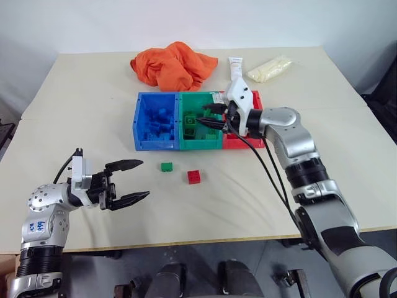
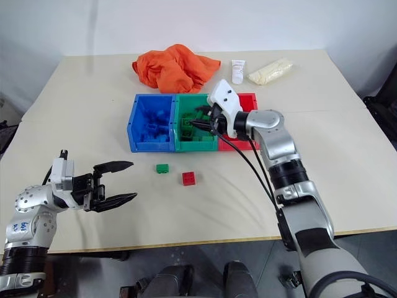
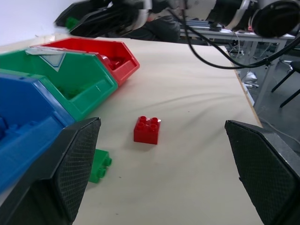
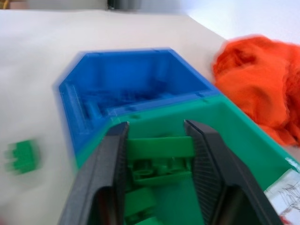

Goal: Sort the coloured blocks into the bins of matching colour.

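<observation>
Right gripper (image 4: 157,140) poised over the green bin (image 1: 200,144), its 2 fingers (image 4: 110,164) closed on a green block (image 4: 161,154) carried between them; the block hangs above several green blocks already lying in that bin. The main risk, as a judgement, is a misplaced drop: the gripper sits near the shared wall with the blue bin (image 1: 155,144) on one side and close to the red bin (image 1: 239,141) on the other, so a release made while the hand is off centre could send the block over a wall into the wrong colour, or make it bounce off the pile below. A second risk is that the block sticks to one finger on release and falls late. Left gripper (image 1: 127,181) hovering low over the near tabletop (image 1: 93,105), its fingers (image 3: 70,159) spread wide and holding nothing; the left wrist view looks between them at 2 loose pieces, a red block (image 1: 194,177) and a second green block (image 1: 166,166), which lie near each other but apart, just in front of the bins. Any sweep of this open gripper toward them could nudge 1 block into the other or push it off line. Behind the bins lie an orange cloth (image 1: 173,64), a white tube (image 1: 236,67) and a pale yellow bag (image 1: 270,68), all apart from the work.
</observation>
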